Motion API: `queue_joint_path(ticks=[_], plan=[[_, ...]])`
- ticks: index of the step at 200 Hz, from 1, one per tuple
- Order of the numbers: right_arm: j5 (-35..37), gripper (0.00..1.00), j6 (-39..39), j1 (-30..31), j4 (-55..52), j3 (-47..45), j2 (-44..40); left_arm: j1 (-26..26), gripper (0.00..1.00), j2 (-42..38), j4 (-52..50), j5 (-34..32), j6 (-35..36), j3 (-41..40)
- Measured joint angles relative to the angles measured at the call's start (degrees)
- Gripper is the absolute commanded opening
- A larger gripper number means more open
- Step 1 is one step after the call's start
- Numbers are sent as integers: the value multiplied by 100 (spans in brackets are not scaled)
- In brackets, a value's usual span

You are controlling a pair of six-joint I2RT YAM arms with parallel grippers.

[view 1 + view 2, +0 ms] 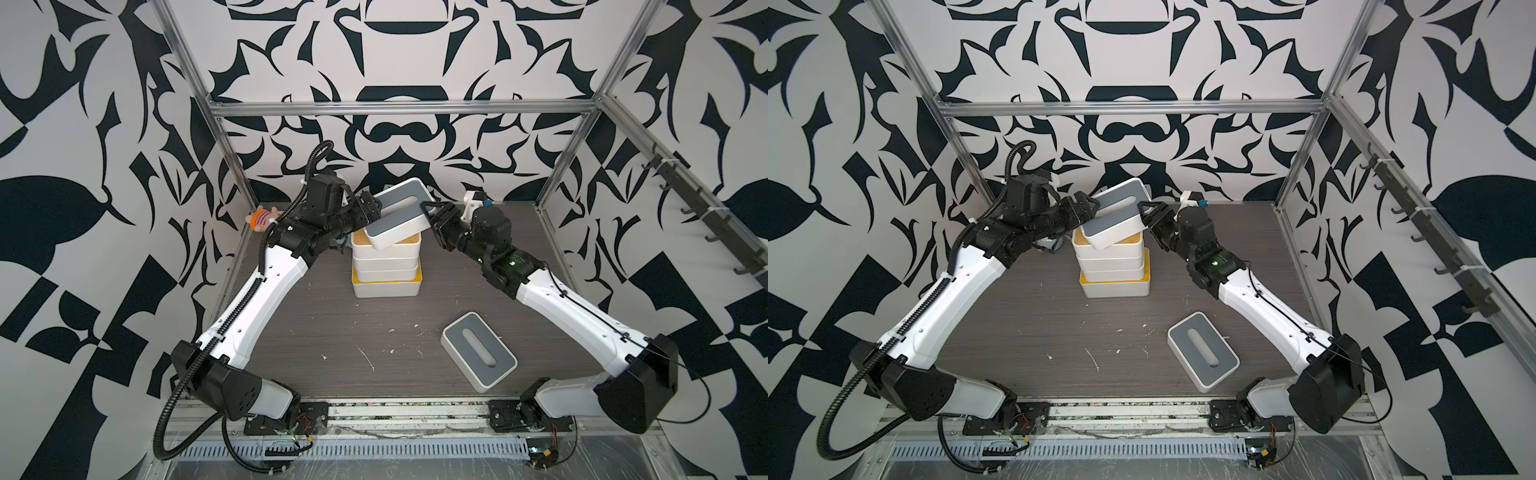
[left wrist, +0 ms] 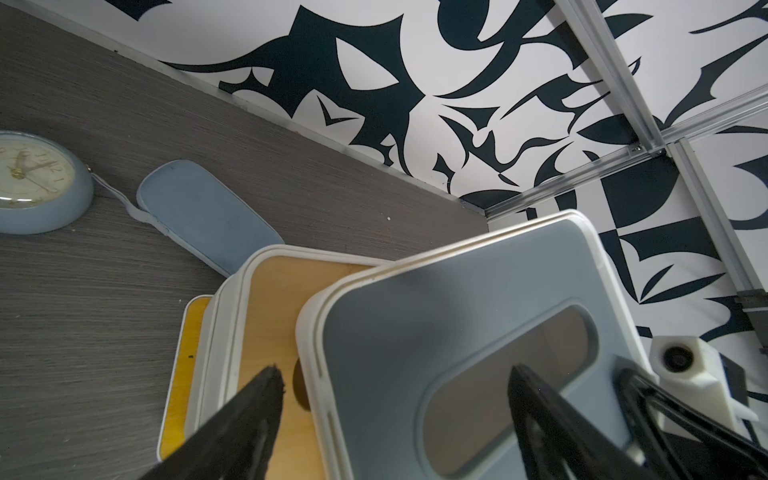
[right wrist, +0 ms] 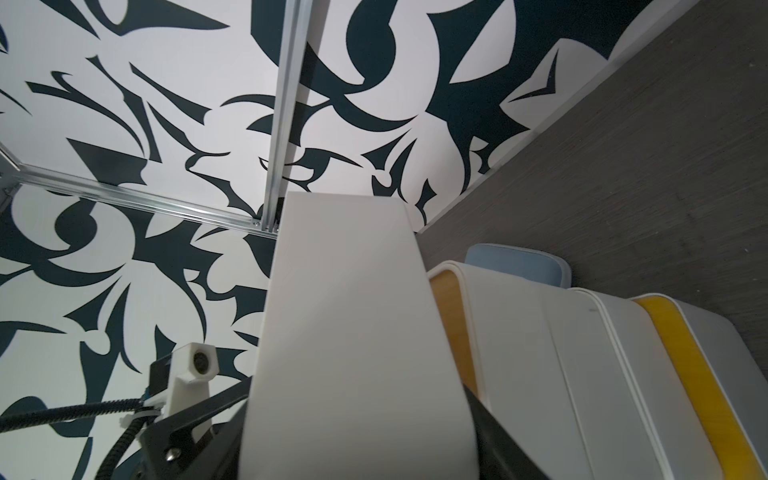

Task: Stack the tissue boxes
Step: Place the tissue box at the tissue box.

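Observation:
A stack of tissue boxes stands mid-table in both top views: a larger yellow-lidded box (image 1: 386, 287) (image 1: 1115, 289) at the bottom and white boxes above it. The topmost one (image 1: 386, 251) has a bamboo-tan lid (image 2: 270, 316). A grey-lidded tissue box (image 1: 399, 216) (image 1: 1115, 216) (image 2: 457, 332) lies tilted on top, its far end raised. My right gripper (image 1: 428, 208) (image 3: 357, 390) is partly open at the sides of that box. My left gripper (image 1: 374, 203) (image 2: 392, 374) stands open over its other end, one finger above the tan lid and one above the grey lid's slot. A second grey-lidded box (image 1: 478, 351) (image 1: 1202, 351) lies flat at front right.
Behind the stack lie a blue-grey soft pouch (image 2: 203, 216) (image 3: 515, 262) and a round blue clock (image 2: 37, 183). A small plush toy (image 1: 262, 218) sits at the back left corner. Aluminium frame posts (image 1: 232, 166) border the table, and a rail of hooks (image 1: 706, 224) runs along the right wall.

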Motion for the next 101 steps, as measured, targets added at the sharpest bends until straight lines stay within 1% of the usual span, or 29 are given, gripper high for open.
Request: queue_joint_path(ticks=[61, 64, 70, 101], plan=[[2, 78, -74, 2, -341, -133, 0, -101, 86, 85, -28, -195, 70, 105], [2, 79, -76, 2, -352, -140, 0, -109, 82, 96, -28, -208, 81, 118], [4, 80, -85, 2, -358, -160, 0, -127, 81, 107, -35, -238, 90, 133], [2, 84, -142, 2, -376, -188, -4, -195, 78, 118, -131, -385, 188, 162]])
